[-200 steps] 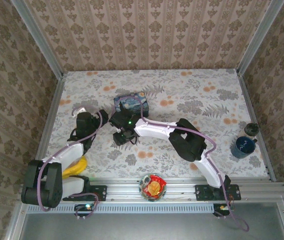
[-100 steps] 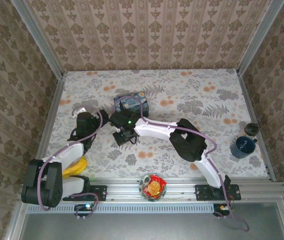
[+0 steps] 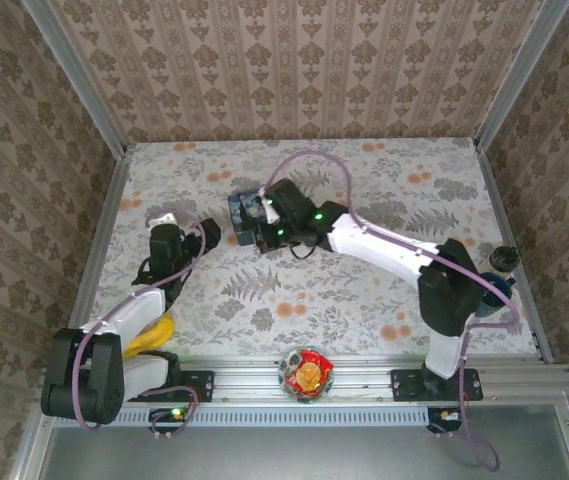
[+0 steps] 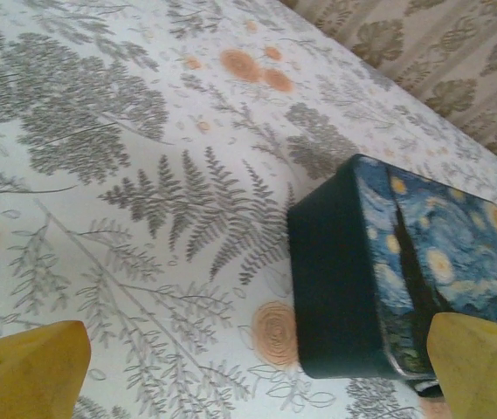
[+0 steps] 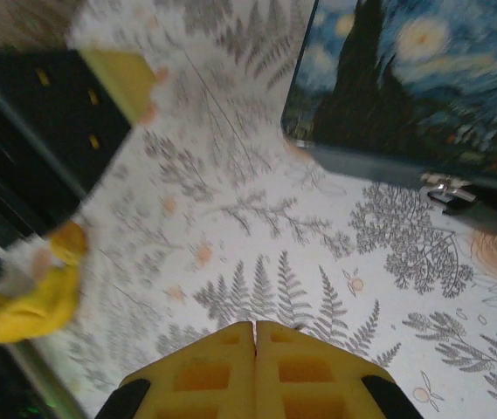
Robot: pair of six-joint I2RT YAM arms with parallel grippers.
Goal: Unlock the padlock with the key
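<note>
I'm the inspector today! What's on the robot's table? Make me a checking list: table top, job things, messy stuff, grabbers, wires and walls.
Surface: table covered by a leafy, flowered cloth.
Job's things: small dark padlock with a silvery part, hanging on the clasp of the blue painted box.
Clutter: banana, colourful bowl, blue mug, small dark cup.
End effectors: left end effector open, facing the box; right end effector shut, above the cloth near the padlock.
Cables: purple cable runs along each arm.
Surroundings: patterned walls on three sides; metal rail along the near edge.
</note>
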